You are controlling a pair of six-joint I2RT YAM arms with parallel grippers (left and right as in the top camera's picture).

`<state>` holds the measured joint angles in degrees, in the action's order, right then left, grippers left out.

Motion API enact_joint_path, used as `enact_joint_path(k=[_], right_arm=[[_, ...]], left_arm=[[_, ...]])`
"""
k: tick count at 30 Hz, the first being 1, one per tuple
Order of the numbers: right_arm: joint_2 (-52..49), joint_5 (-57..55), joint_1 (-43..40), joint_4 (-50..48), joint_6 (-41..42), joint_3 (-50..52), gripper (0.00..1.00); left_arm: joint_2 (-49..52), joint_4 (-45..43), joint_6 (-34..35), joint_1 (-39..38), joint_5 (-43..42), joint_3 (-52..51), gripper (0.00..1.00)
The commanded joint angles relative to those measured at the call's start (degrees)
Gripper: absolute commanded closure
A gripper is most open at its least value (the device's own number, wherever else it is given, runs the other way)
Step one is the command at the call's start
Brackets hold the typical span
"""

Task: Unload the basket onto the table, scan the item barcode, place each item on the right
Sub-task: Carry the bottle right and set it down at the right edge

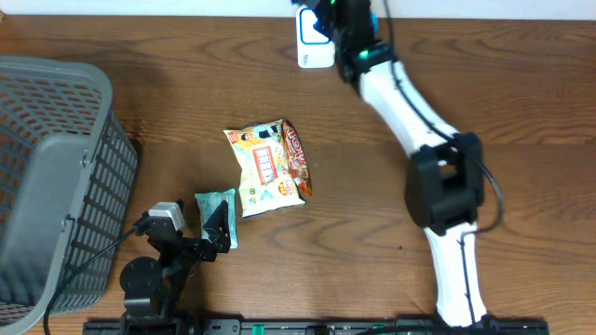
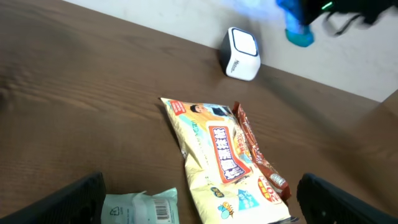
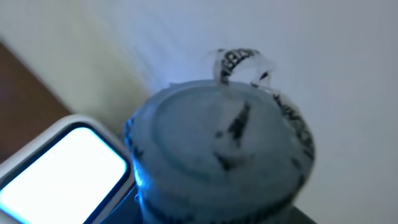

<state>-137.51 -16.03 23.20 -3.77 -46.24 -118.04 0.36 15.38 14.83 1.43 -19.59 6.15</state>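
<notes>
Blue container [image 3: 217,155] fills the right wrist view, out of focus. Its round, flat end faces that camera, so its long axis runs roughly along the line of sight. A printed label band wraps the upper right of its side wall. No barcode can be made out on it.

Right hand [image 1: 333,19] – closed narrowly on the blue container, at the far edge of the counter [image 1: 484,112]. The fingers themselves are not clearly visible in the wrist view.

Scanner [image 1: 315,45] – a white block standing on the counter just beside the right hand. In the right wrist view its lit window glows white at lower left, close against the container. Whether the two touch cannot be told.

Left hand [image 2: 211,202] – spread wide and holding nothing, near the front edge of the counter, well apart from the scanner. Its two dark fingers [image 2: 74,199] frame the bottom corners of the left wrist view.

Items between the left hand and the scanner:
- Green pouch [image 2: 143,208], barcode side up, just in front of the left hand.
- Yellow snack bag [image 2: 214,158], lying flat, long axis running away from the left hand.
- Brown wrapper [image 2: 258,158], lying along the bag's right edge and touching it.

Grey basket [image 1: 56,177] stands at the left edge of the counter.
</notes>
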Motion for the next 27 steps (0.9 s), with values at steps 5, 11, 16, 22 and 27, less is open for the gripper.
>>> enact_joint_path(k=[5, 11, 16, 22, 27], right_arm=[[-6.2, -9.8, 4.8, -10.3, -12.5, -0.6, 0.99], [-6.2, -14.6, 5.8, -10.8, -12.5, -0.9, 0.99], [-4.9, -31.8, 4.2, -10.0, -6.1, -1.6, 0.99], [1.5, -43.4, -8.6, 25.7, 13.2, -1.6, 0.99], [1.4, -35.4, -23.0, 47.8, 22.9, -1.1, 0.99]], left_arm=[[-0.1, 1.4, -0.1, -0.1, 0.0, -0.6, 0.02], [-0.1, 1.4, -0.1, -0.1, 0.0, -0.6, 0.02], [-0.1, 1.4, -0.1, -0.1, 0.0, -0.6, 0.02], [-0.1, 1.4, -0.1, -0.1, 0.0, -0.6, 0.02], [-0.1, 1.4, -0.1, -0.1, 0.0, -0.6, 0.02]])
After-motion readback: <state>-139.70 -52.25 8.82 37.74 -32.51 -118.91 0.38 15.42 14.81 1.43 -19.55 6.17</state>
